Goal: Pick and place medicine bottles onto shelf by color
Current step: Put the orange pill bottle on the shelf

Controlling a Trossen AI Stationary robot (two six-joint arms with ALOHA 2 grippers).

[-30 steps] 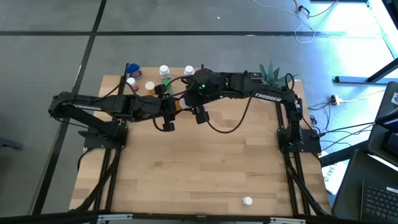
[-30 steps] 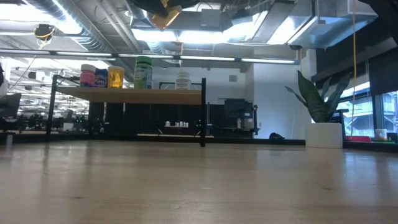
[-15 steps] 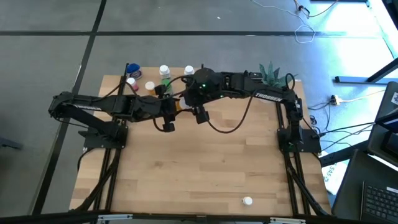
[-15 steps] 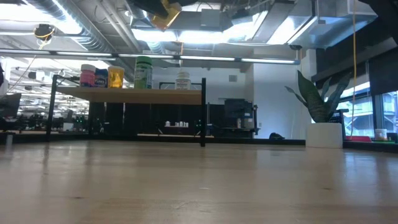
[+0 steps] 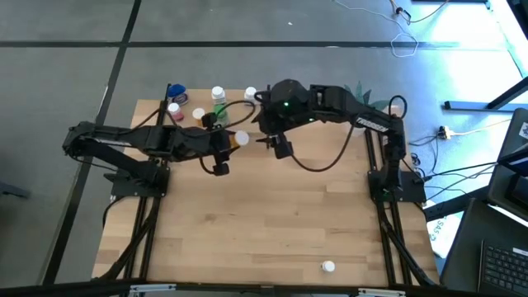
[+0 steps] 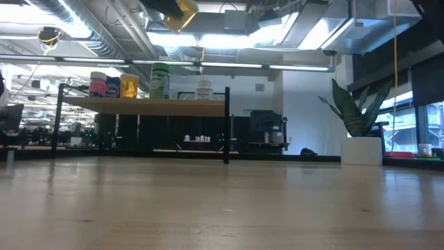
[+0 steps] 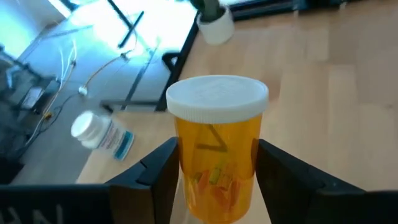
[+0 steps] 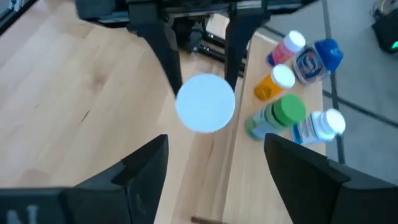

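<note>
1. The left hand [image 7: 214, 186] is gripping an orange medicine bottle [image 7: 217, 146] by its body between both fingers [image 7: 155, 171], the white cap clear of the fingers and the long axis running along them; the high view shows it raised just in front of the shelf [image 5: 188, 106].
2. The right hand [image 5: 279, 147] is hanging open and empty just beside the held bottle, on the side away from the shelf's filled end; its wrist view is looking straight down onto the white cap between the left fingers.
3. The shelf is lying directly ahead of the left hand, so the left arm looks the nearer one for the placing. The orange bottle's match, a second orange bottle [image 8: 273, 84], is standing mid-row, and the free spot beside it seems the target.
4. Counting the shelf row: one pink bottle [image 8: 287, 46], one blue bottle [image 8: 314, 59], one orange, one green bottle [image 8: 273, 118], two white bottles [image 8: 317, 129], making six.
5. One more white-capped bottle [image 5: 328, 266] is sitting on the worktop [image 5: 272, 223] near its front edge, well apart from both hands.
6. One potted plant [image 5: 360, 96] is standing at the far right corner.
</note>
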